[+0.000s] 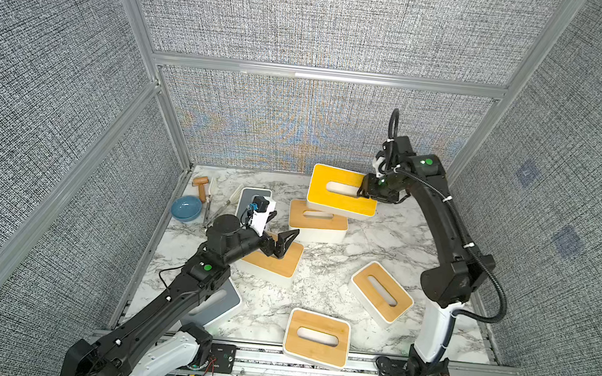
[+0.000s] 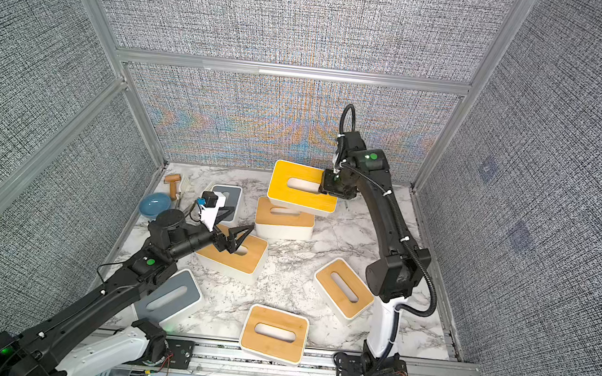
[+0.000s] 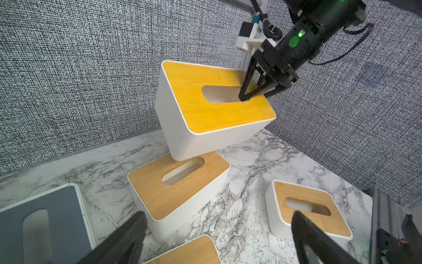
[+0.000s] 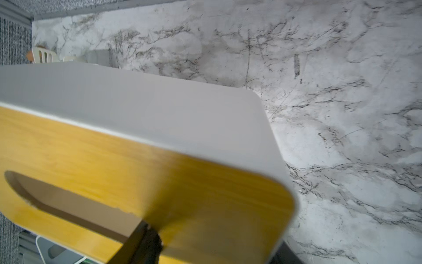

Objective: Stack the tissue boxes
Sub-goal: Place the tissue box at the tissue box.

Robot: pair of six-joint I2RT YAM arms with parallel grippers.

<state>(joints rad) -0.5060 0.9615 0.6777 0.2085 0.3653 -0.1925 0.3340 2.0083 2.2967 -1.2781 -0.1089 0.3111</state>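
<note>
Right tool is about half open and clamped on the lid of the lifted box, at the slot end on its arm's side. The left wrist view shows the same grip.

Lifted box is clear of the worktop, bamboo lid up and tilted, with the end away from the tool hanging lower. It sits over the base box by the middle of the far edge and is skewed to it. Its low corner is above the base lid; I can't tell if they touch.

Left tool is spread wide and holds nothing. It hangs high over the mid box, left of centre.

Other boxes, all flat on the worktop and apart from each other:
- right box, bamboo lid, near the right edge, turned diagonal
- near box, bamboo lid, middle of the near edge
- far grey box, toward the far-left corner, partly behind the left wrist
- near grey box, near-left corner, mostly under the left arm

Blue bowl is at the left edge.
</note>
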